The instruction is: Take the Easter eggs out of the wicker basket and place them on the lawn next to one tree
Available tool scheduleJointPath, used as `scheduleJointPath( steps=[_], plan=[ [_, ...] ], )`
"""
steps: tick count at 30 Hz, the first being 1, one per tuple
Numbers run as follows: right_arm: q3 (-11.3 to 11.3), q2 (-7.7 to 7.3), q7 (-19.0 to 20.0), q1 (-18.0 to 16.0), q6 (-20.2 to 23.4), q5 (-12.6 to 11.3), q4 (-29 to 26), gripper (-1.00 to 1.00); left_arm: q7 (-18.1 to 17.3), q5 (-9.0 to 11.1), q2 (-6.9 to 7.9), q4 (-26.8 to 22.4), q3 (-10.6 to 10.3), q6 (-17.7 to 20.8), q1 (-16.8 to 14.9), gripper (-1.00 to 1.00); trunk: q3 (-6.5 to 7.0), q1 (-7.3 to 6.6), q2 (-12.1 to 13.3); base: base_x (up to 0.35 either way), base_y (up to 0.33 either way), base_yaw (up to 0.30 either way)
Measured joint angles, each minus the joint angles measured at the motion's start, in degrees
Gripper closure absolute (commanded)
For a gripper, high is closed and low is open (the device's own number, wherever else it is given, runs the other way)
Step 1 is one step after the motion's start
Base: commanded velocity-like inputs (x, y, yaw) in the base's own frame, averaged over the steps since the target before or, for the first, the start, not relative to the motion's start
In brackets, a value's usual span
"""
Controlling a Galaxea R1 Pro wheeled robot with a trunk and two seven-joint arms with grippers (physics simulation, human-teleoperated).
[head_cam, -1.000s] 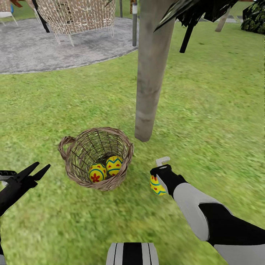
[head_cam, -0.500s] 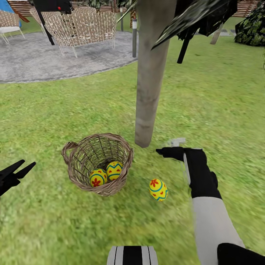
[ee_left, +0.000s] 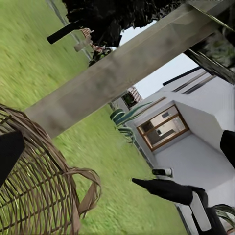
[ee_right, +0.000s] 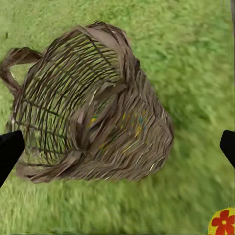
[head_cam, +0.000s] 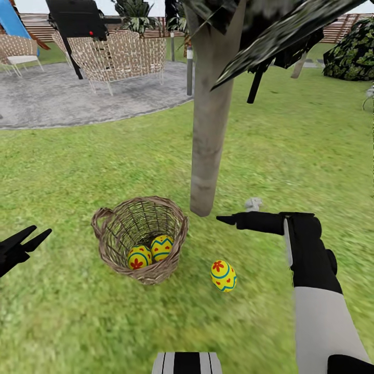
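**One egg on the grass, two in the basket**

The round tan-brown woven wicker basket stands on the green lawn just beside the pale grey-beige tree trunk. Two bright yellow zigzag-banded Easter eggs lie touching in its bottom. A third yellow egg rests on the grass beside the basket, near the trunk. The eggs look smooth, hard and apt to roll; pinching across the middle seems safest. The right claw hovers empty near the trunk; its wrist view shows spread fingertips. The left claw hangs released, gripping nothing.
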Motion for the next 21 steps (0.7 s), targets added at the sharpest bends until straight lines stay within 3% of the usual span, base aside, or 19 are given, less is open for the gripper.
scheduleJointPath(
  steps=[2,5,7,15,19,21],
  plan=[
    [-0.55,-0.21,3.36,0.09,-0.01,0.01,-0.01,-1.0,0.0,0.0,0.0,0.0,-0.01,0.0,-0.03,-1.0,0.44,-0.05,0.03,0.0,0.0,0.0],
    [-4.02,-0.18,12.42,0.18,0.06,-0.01,-0.01,-1.0,0.0,0.0,-0.01,0.22,-0.06,0.0,0.0,-1.0,1.11,-0.13,0.07,0.0,0.0,0.0],
    [-4.45,0.02,15.33,0.48,0.06,0.01,0.06,-1.0,0.0,0.0,-0.01,0.26,-0.09,0.0,-0.01,-1.0,1.55,-0.18,0.09,0.0,0.0,0.0],
    [-4.42,0.57,16.25,1.72,0.27,0.01,0.03,-1.0,0.0,0.08,-0.01,0.37,-0.1,0.0,0.0,-1.0,3.32,-0.39,0.2,0.0,0.0,0.0],
    [-4.27,3.35,15.84,1.77,0.33,0.38,0.07,-1.0,0.0,0.07,-0.01,0.43,-0.1,0.0,0.0,-1.0,4.21,-0.49,0.25,0.0,0.0,0.0],
    [-4.2,5.62,14.64,1.77,0.32,0.71,0.13,-1.0,0.0,0.07,-0.06,0.44,-0.15,0.0,0.0,-1.0,4.65,-0.54,0.28,0.0,0.0,0.0]
  ],
)
